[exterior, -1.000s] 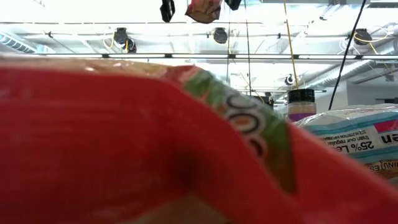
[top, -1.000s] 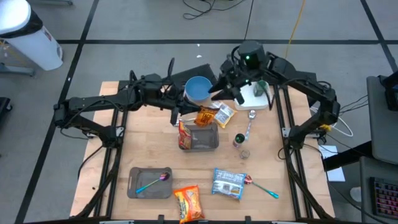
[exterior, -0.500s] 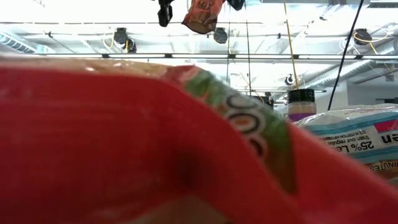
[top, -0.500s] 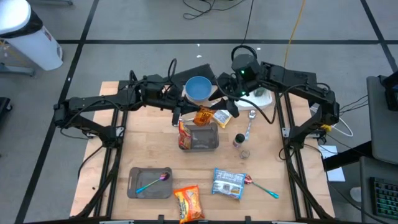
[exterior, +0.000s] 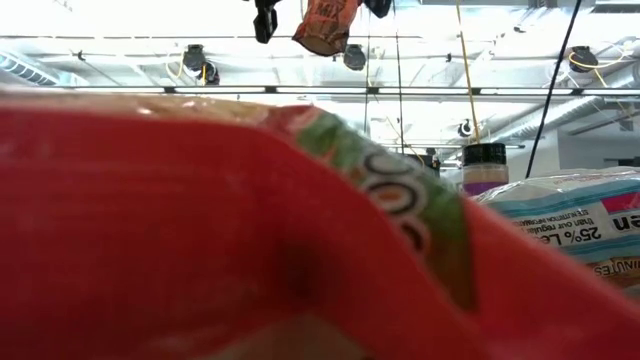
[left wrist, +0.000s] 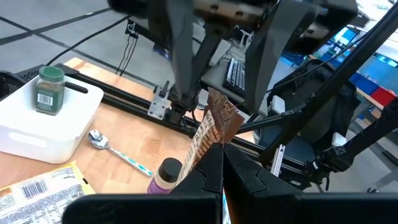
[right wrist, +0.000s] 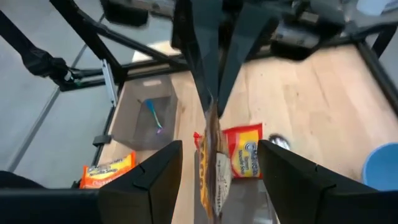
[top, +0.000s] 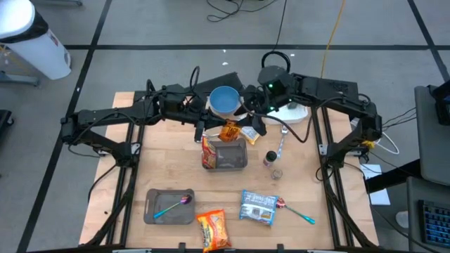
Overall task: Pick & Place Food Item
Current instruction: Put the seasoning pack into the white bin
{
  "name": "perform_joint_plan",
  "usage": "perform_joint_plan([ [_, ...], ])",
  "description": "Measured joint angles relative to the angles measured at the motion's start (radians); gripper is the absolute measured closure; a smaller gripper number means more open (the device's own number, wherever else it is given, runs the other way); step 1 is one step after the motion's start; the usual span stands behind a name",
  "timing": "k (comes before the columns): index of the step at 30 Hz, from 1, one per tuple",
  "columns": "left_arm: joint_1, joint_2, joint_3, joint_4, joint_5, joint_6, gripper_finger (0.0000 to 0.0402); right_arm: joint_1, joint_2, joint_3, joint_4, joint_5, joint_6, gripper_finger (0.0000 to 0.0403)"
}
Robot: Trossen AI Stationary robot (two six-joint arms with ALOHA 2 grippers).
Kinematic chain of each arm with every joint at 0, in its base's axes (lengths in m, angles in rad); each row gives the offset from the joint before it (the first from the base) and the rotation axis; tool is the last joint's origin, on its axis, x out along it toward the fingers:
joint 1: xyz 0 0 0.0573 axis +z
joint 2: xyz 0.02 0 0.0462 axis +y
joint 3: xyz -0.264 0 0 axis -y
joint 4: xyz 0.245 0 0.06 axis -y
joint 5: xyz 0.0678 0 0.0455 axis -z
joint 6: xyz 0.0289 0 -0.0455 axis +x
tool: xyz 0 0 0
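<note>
An orange snack packet (top: pixel 231 131) hangs in the air over a grey tray (top: pixel 233 161). My left gripper (top: pixel 213 131) reaches in from the table's left and is shut on it. My right gripper (top: pixel 254 125) stands open at the packet's right. In the right wrist view its fingers stand either side of the packet (right wrist: pixel 212 165), with gaps and no touch. A red packet (top: pixel 208 151) leans in the tray's left end. The low view shows the orange packet (exterior: pixel 325 22) high up. My left gripper pinches one end of the orange packet (left wrist: pixel 213 144) between its two shut fingers. The fingers come nearly level from the table's left. The packet sticks out past the fingertips toward the right arm, stands on edge, and is lifted clear of the tray.
A blue bowl (top: pixel 225 100) and a white container (top: pixel 294 110) stand at the back. A yellow packet (top: pixel 253 131), a spoon (top: pixel 281 143) and a spice bottle (top: pixel 271 158) lie right of the tray. Near the front are a tray with a spoon (top: pixel 169 207), an orange packet (top: pixel 213 229) and a blue packet (top: pixel 257 208).
My right gripper has come from over the bowl and white container toward the held packet, a little down and toward the near edge. It has turned to face the packet, and its fingers stay open. My left gripper keeps its hold in the same place.
</note>
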Motion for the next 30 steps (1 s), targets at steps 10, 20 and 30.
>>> perform_joint_plan([
  [10,0.000,0.000,0.000,0.000,0.000,-0.003,0.0401,0.011,0.042,-0.001,0.000,-0.004,0.002,0.0227],
  [20,0.000,0.000,0.000,0.000,0.000,0.000,0.0401,0.007,0.038,-0.001,0.014,-0.004,0.002,0.0295],
  [30,0.000,0.000,0.000,-0.024,-0.002,0.005,0.0401,0.005,0.037,-0.001,0.018,-0.004,-0.006,0.0336],
])
